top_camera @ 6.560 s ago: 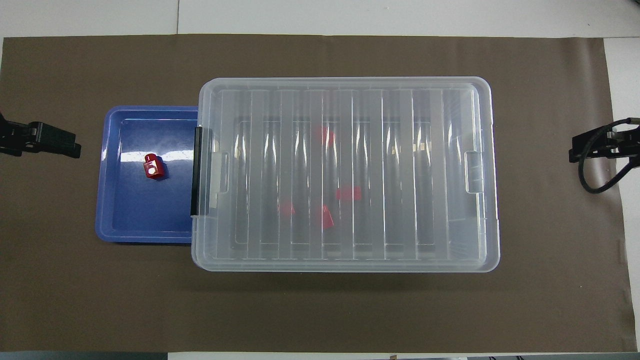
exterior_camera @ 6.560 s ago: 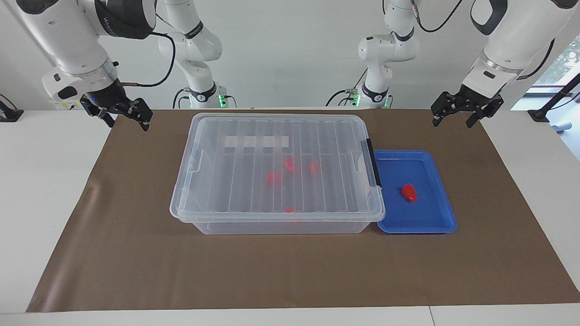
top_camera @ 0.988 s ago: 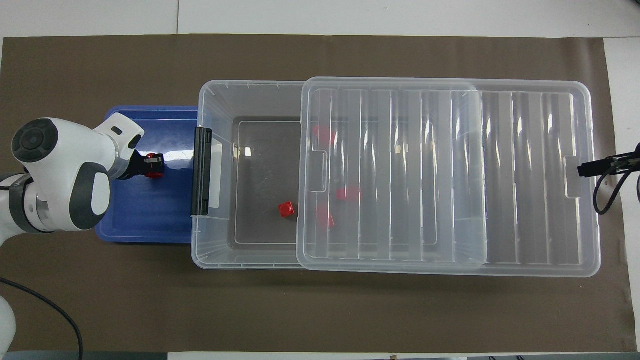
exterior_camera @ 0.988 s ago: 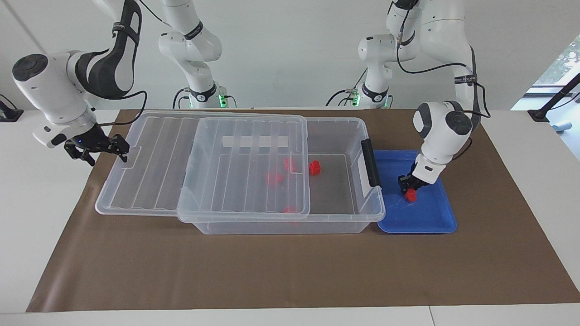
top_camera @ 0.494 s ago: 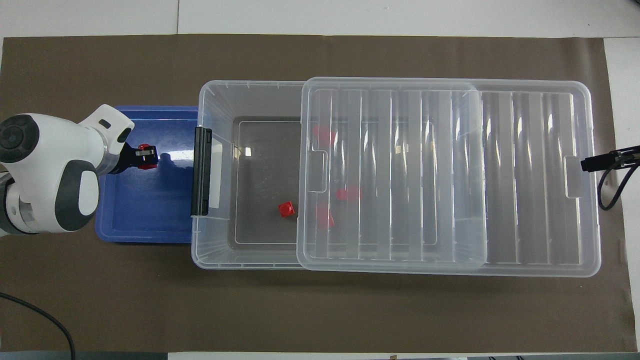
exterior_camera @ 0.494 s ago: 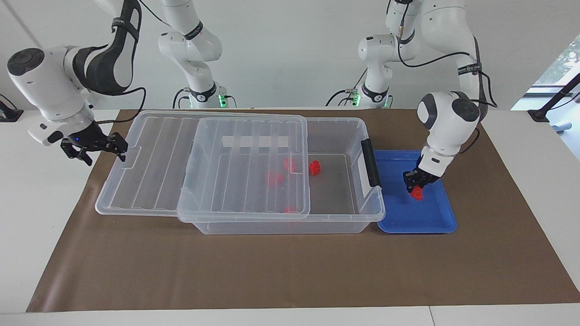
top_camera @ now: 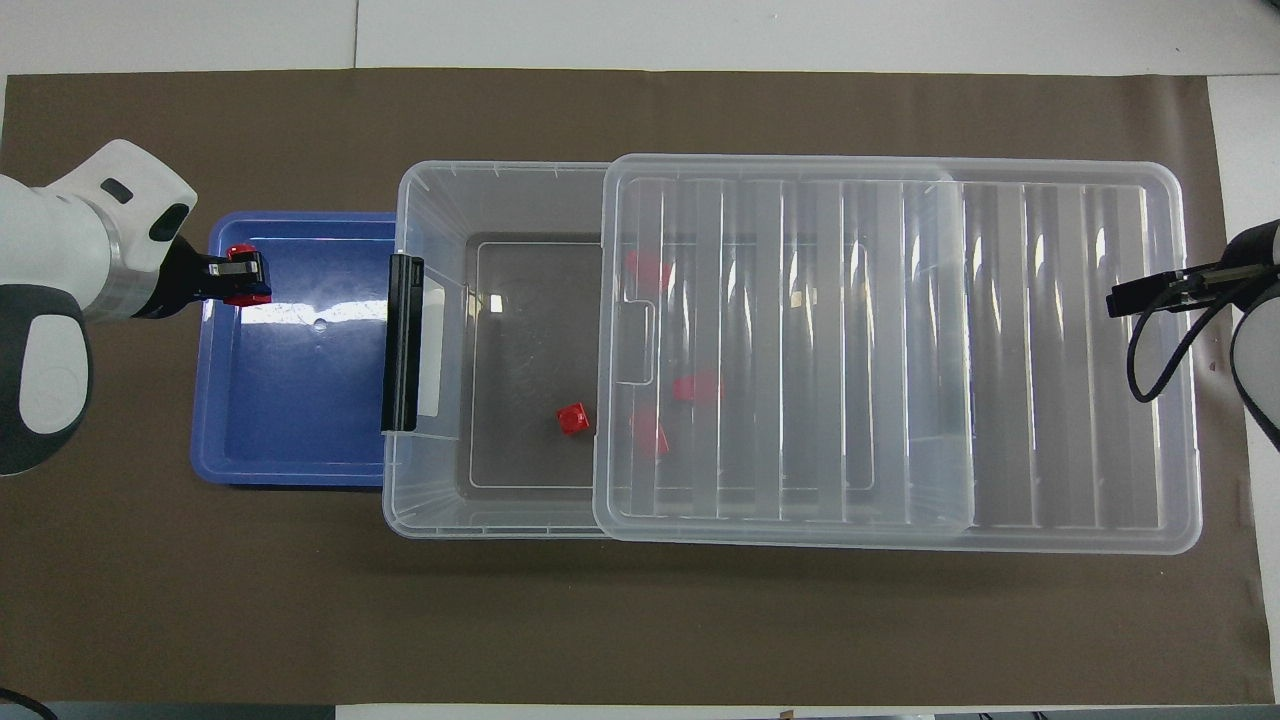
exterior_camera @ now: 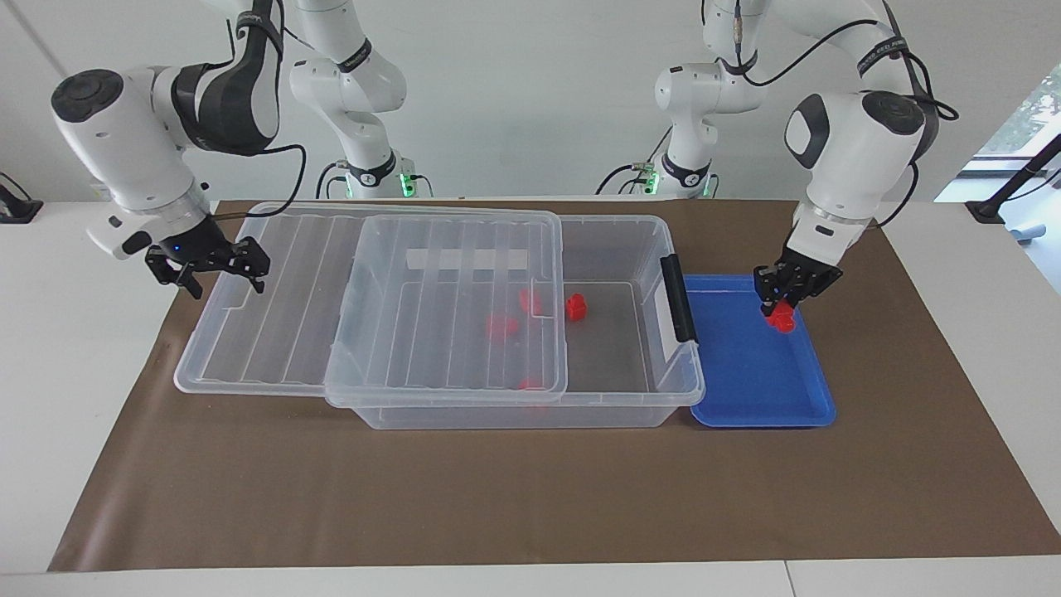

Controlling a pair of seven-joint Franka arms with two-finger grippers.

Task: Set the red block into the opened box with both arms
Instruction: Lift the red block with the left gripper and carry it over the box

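My left gripper (exterior_camera: 782, 307) (top_camera: 243, 276) is shut on a small red block (exterior_camera: 780, 318) (top_camera: 238, 273) and holds it in the air over the blue tray's (exterior_camera: 746, 390) (top_camera: 290, 420) outer end. The clear box (exterior_camera: 530, 414) (top_camera: 520, 320) stands beside the tray. Its ribbed lid (exterior_camera: 282, 298) (top_camera: 1050, 350) is slid toward the right arm's end, so the part by the black latch (exterior_camera: 680, 298) (top_camera: 400, 340) is uncovered. My right gripper (exterior_camera: 224, 280) (top_camera: 1130, 297) hangs open over the lid's overhanging end, holding nothing.
One loose red block (exterior_camera: 575, 308) (top_camera: 572, 418) lies on the box's uncovered floor, and others show through the lid (exterior_camera: 501, 325). Brown paper (exterior_camera: 530, 497) covers the table under everything.
My left gripper has risen off the tray floor with the red block and drifted toward the outer end of the tray. My right gripper has moved in over the lid's end.
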